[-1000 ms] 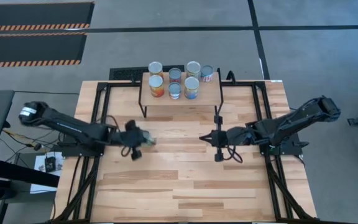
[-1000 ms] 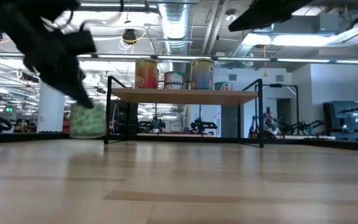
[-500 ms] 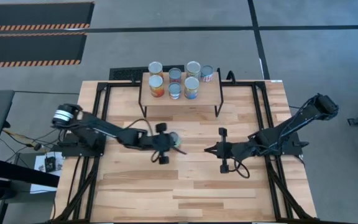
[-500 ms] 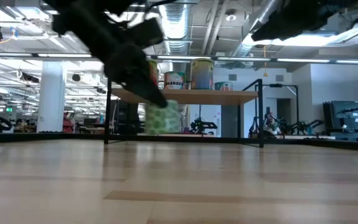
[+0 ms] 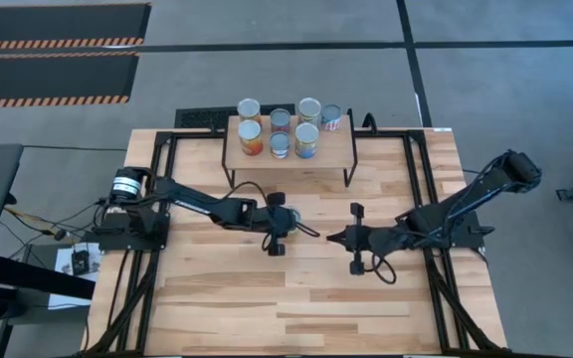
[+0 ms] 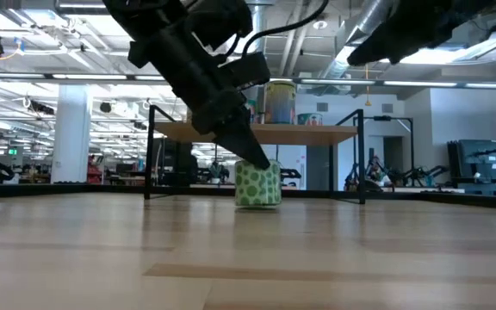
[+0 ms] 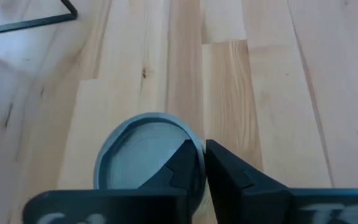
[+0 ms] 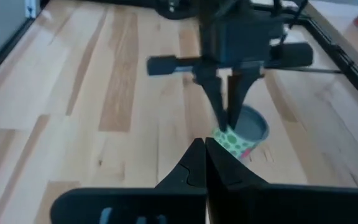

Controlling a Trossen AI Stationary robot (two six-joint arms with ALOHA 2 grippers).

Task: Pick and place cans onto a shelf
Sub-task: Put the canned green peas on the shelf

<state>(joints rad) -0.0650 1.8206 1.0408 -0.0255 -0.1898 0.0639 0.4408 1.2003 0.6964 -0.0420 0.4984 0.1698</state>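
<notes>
The large light wooden bench [image 5: 296, 298] is seen from above, with both dark arms reaching over its middle. The small raised shelf with a light wood top and thin black legs [image 5: 288, 161] is placed at the far edge of the bench, and seven small tins with silver tops and coloured labels [image 5: 280, 145] are standing on it in two rows. The left claw [image 7: 202, 149] is lowered onto the rim of the eighth can; whether it is grasping the rim or has released it cannot be told. The right claw [image 8: 204, 144] is clenched on nothing and is held above the bench just beside the left one, pointing at it. The small pale green can with darker green dots and a grey top [image 6: 257, 185] is resting on the bench in front of the shelf, near the bench's middle
</notes>
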